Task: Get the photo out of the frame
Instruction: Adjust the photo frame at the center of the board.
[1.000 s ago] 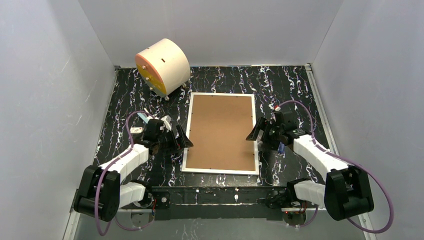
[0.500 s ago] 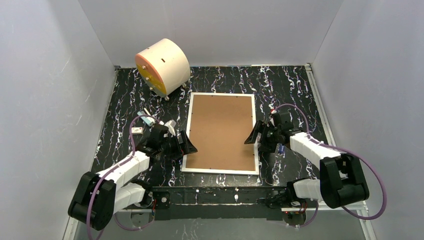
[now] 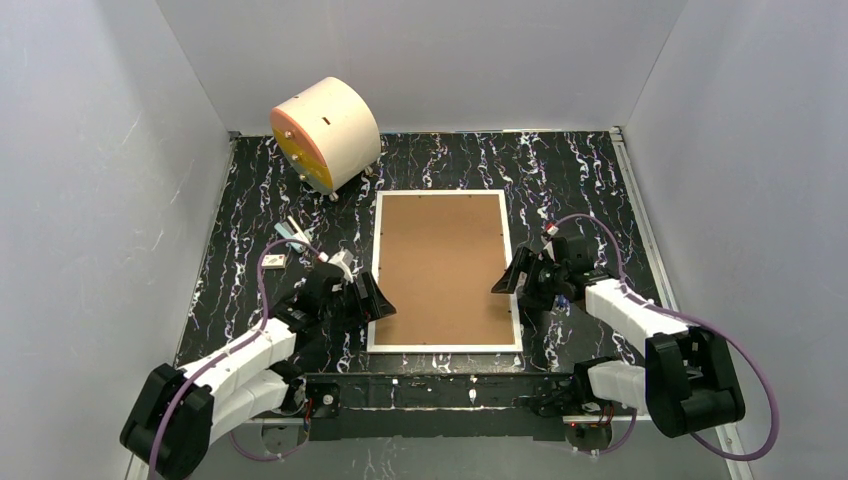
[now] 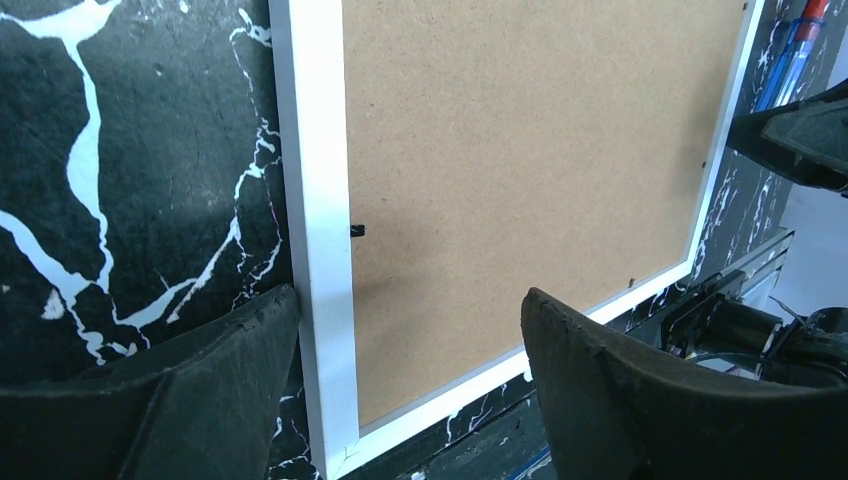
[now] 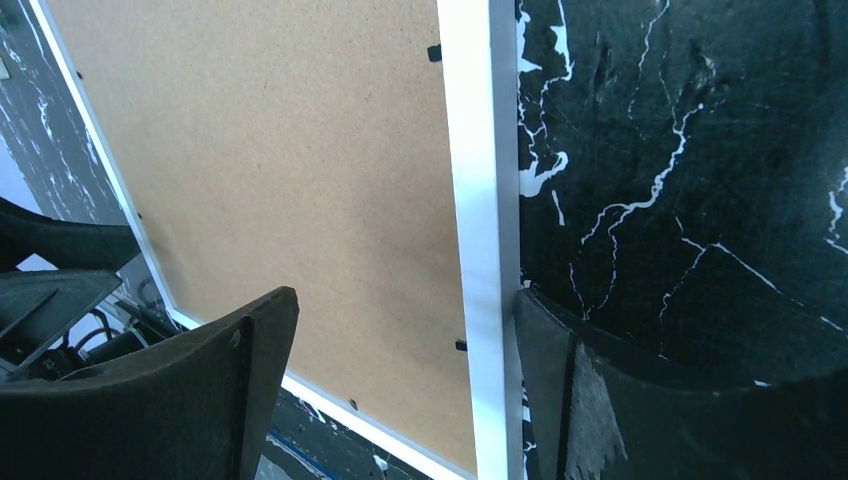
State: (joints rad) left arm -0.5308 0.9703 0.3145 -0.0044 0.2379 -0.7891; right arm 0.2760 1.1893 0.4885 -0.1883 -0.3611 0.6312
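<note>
Frame (image 3: 443,268) lies back-up, its long edges straddled by the spread-fingered left gripper (image 3: 371,298) and right gripper (image 3: 511,281).

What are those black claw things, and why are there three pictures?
They are a robot's pincers, for grabbing. One picture looks down from above; the other two come from small cameras on each arm's wrist. On the black white-veined table lies a thin white rectangular picture frame, face down, showing its brown fibreboard back. A cream cylinder with an orange face sits at the far left corner. The left pincer and the right pincer are open, one at each long side, holding nothing. The photo cannot be seen.
</note>
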